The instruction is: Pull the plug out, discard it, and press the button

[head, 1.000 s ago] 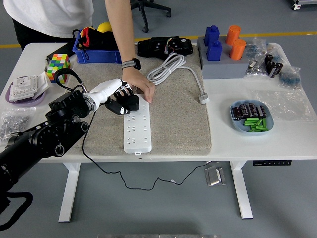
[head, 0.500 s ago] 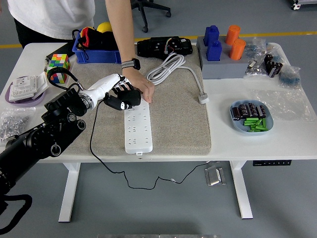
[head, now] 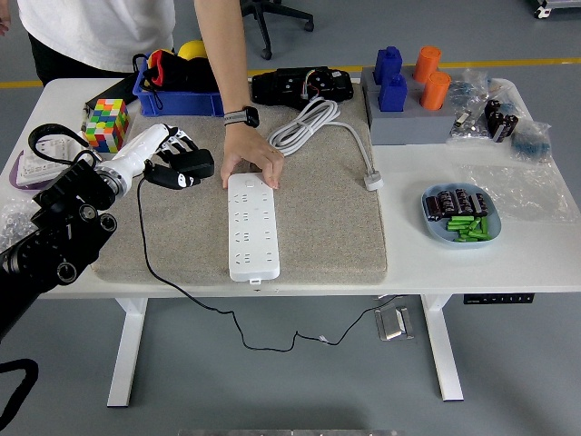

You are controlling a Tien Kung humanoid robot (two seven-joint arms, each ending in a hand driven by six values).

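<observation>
On the grey mat (head: 318, 227) that covered the middle of the white table (head: 545, 263), a white power strip (head: 251, 224) lay lengthwise, and a person's hand (head: 251, 161) pressed down on its far end. Left of the strip, above the mat's left part, the robot's left hand (head: 168, 156) had its fingers clenched around a black plug (head: 182, 168), clear of the strip; the plug's thin black cable (head: 195, 304) dropped over the table's near edge and looped below it. The right hand did not appear.

At the right side, a pale blue dish (head: 434, 227) held dark cylindrical parts at the back and a cluster of green pieces at the front. At the far left edge, a blue bin (head: 177, 104) carried a yellow ball and red and black items that could not be told apart. Near the left edge, a purple dish (head: 36, 182) held a white square part, and a multicoloured puzzle cube (head: 106, 124) stood just beside the bin. A grey base (head: 408, 127) at the far right bore two blue blocks and two orange cylinders. A coiled white cable (head: 313, 123) rested on the mat's far edge, with a black device (head: 301, 86) behind it. Clear bags (head: 517, 136) of small parts lay at the far right. No writing or label was legible anywhere.
</observation>
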